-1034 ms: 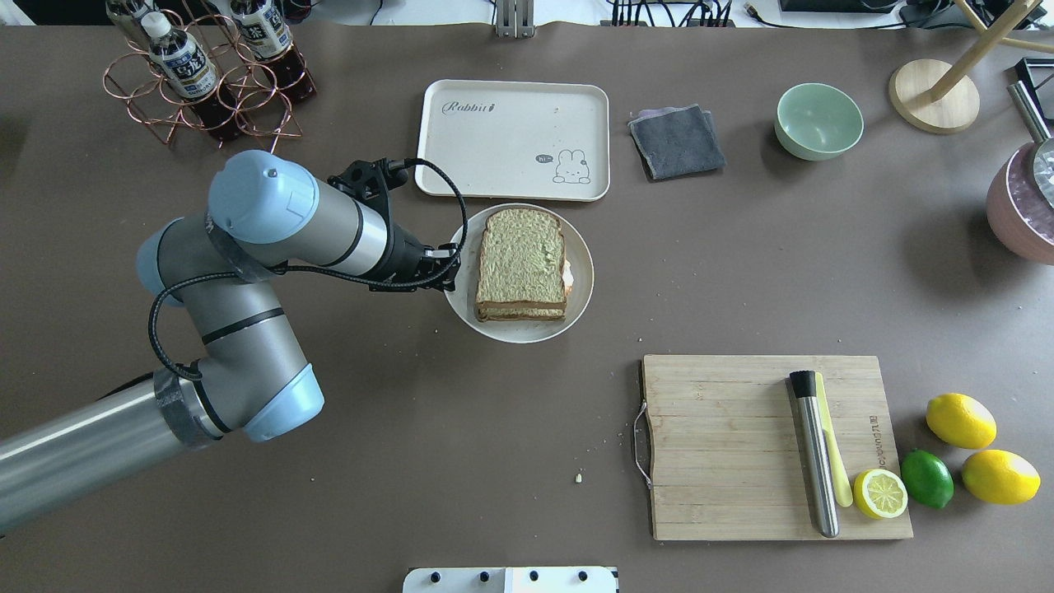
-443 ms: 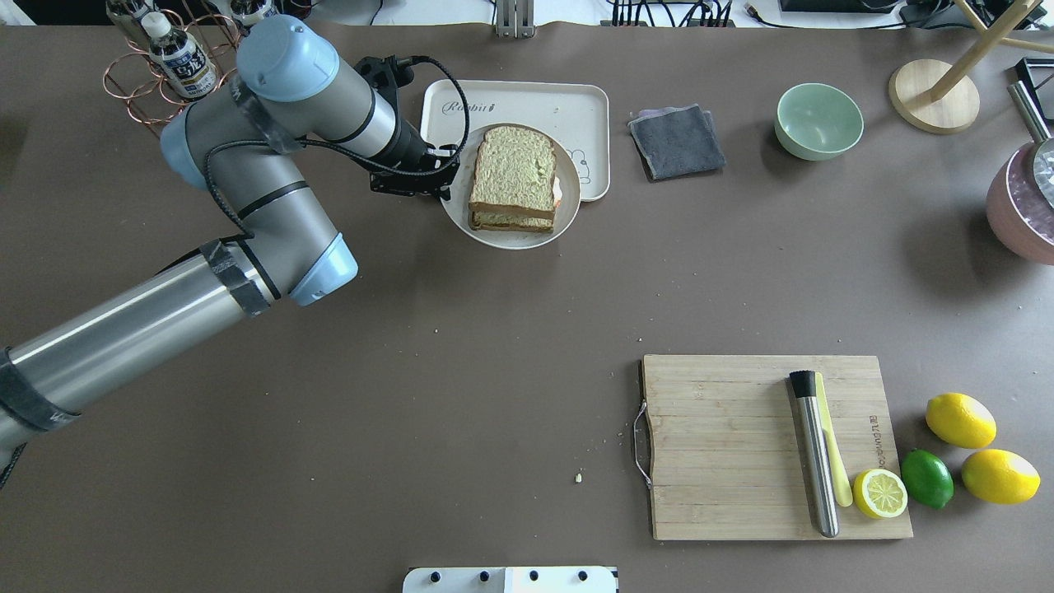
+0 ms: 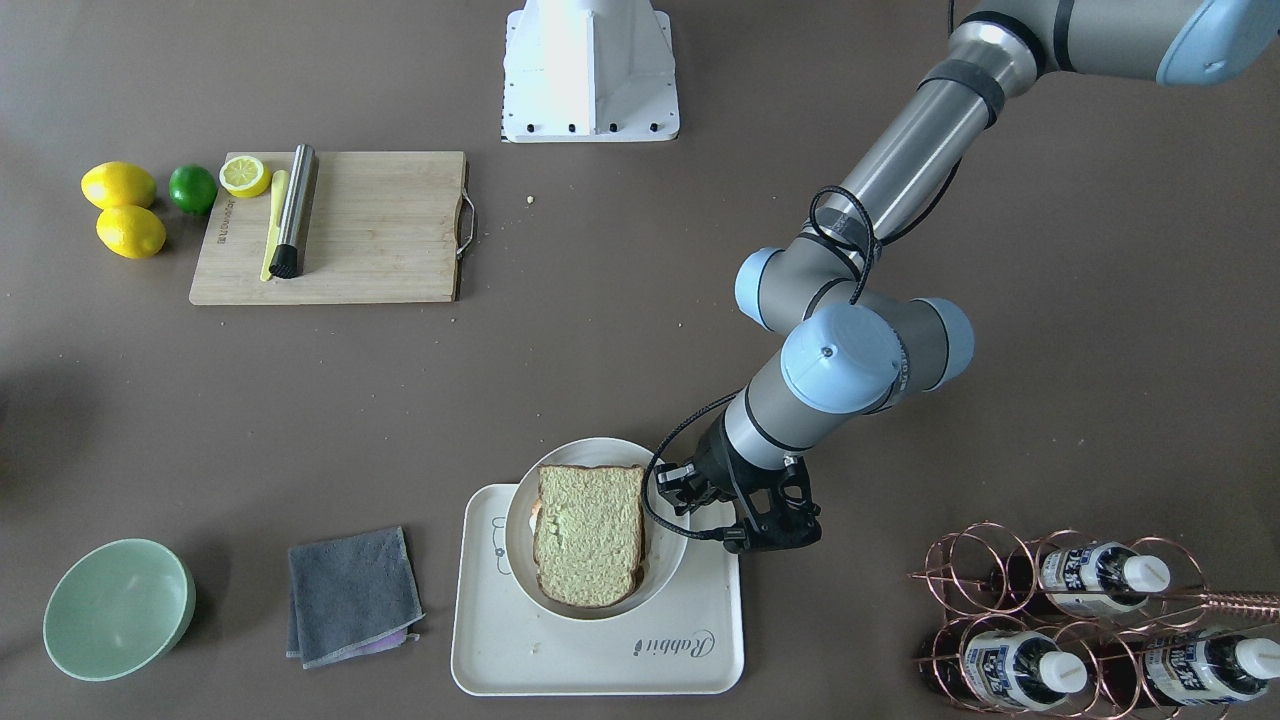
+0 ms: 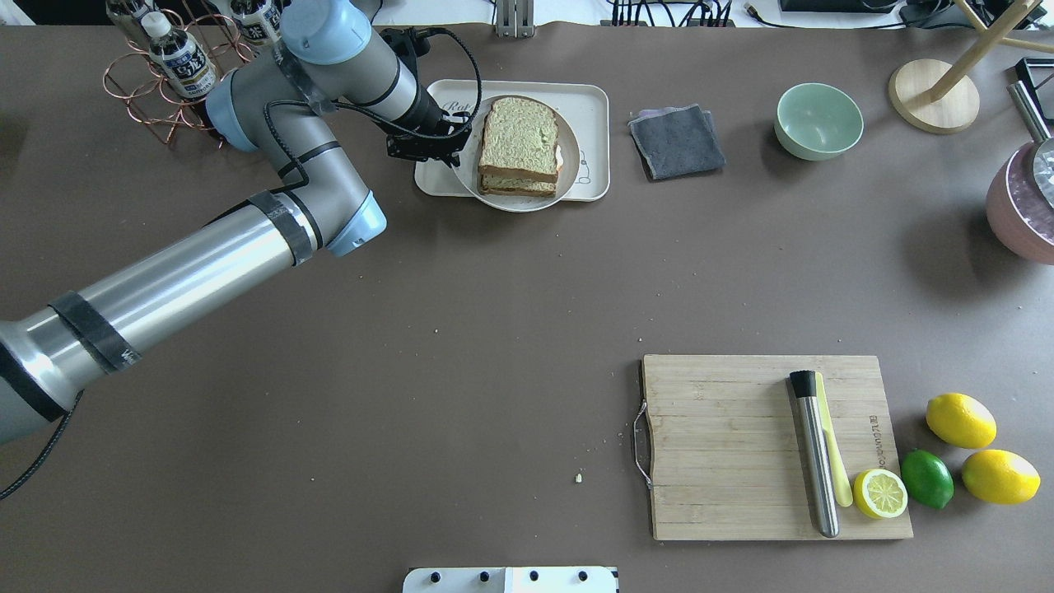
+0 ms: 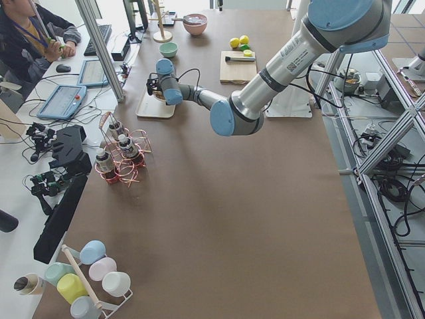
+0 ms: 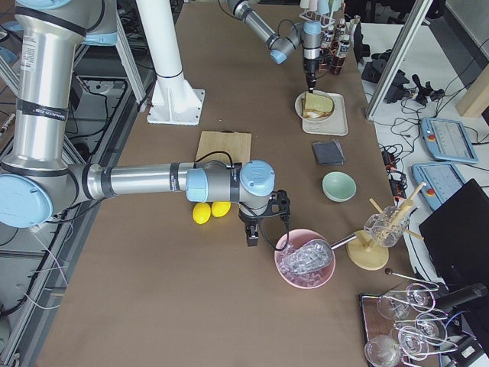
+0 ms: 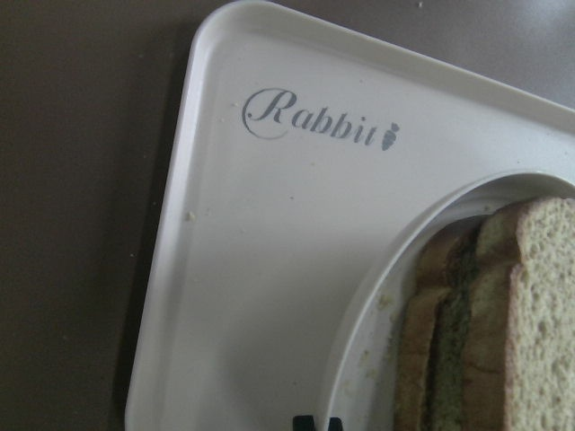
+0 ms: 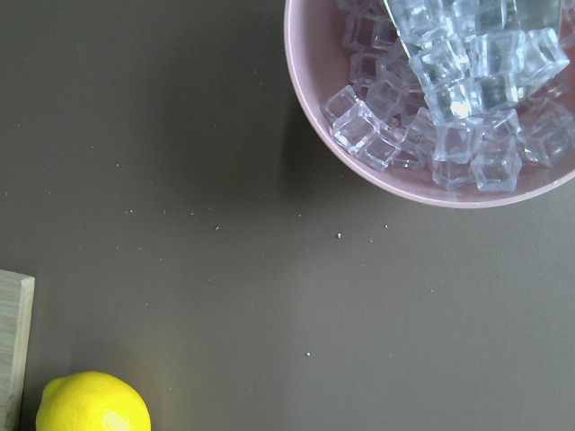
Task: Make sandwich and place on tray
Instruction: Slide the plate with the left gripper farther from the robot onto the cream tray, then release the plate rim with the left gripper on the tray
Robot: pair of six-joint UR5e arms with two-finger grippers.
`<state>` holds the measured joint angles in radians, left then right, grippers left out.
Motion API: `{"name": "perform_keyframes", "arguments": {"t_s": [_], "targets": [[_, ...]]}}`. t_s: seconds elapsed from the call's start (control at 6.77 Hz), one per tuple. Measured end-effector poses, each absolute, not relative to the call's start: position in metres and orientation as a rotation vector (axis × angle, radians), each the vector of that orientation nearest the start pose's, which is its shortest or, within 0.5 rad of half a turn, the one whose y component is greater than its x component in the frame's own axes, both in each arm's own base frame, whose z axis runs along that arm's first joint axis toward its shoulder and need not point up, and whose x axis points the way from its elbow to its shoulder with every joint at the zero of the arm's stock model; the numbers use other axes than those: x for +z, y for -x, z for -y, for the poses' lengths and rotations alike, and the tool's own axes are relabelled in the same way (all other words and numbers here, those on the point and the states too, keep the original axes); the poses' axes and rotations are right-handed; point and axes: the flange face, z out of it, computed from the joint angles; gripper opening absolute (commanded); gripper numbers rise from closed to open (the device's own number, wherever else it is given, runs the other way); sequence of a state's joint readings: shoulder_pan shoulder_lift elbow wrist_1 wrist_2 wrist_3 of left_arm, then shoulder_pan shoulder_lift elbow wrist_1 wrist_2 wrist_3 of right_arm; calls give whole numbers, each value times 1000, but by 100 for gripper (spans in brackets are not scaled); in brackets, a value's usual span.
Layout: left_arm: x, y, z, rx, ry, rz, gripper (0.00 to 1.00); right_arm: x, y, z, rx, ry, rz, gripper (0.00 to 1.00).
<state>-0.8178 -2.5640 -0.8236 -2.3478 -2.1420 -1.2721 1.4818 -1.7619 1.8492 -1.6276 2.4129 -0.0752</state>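
My left gripper (image 4: 453,144) pinches the plate (image 4: 515,204) by its rim over the tray (image 4: 589,107), the better hold I think, since the soft, stacked sandwich (image 4: 519,136) squashes and slides easily.

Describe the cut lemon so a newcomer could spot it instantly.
Find the wooden cutting board. At one corner, by the tip of the steel cylinder, lies the cut lemon. Unlike the two whole lemons and lime beside the board, it shows its pale segmented face.

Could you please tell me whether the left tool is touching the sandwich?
Apart. The left wrist view shows bare plate between the left tool and the sandwich.
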Motion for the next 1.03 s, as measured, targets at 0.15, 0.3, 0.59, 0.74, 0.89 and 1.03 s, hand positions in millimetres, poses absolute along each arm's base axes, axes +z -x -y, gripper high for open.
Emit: {"name": "perform_keyframes", "arguments": {"t_s": [0.15,0.3,0.59,0.74,0.89,1.03], "targets": [[256,-533,690,-175,-87,-1110,0,609,-22,415,-167,-22,843,100],[258,-535,694,-176,-90,-1108,0,610,-22,415,-166,-21,843,100],[258,-538,701,-183,-97,-1107,0,612,-22,413,-165,-17,843,100],[253,-539,703,-187,-102,-1108,0,613,-23,411,-164,-15,843,100],[251,-540,705,-193,-104,-1105,0,613,-23,410,-164,-15,844,100],[252,-541,707,-198,-109,-1102,0,613,-23,409,-163,-15,845,100]]}}
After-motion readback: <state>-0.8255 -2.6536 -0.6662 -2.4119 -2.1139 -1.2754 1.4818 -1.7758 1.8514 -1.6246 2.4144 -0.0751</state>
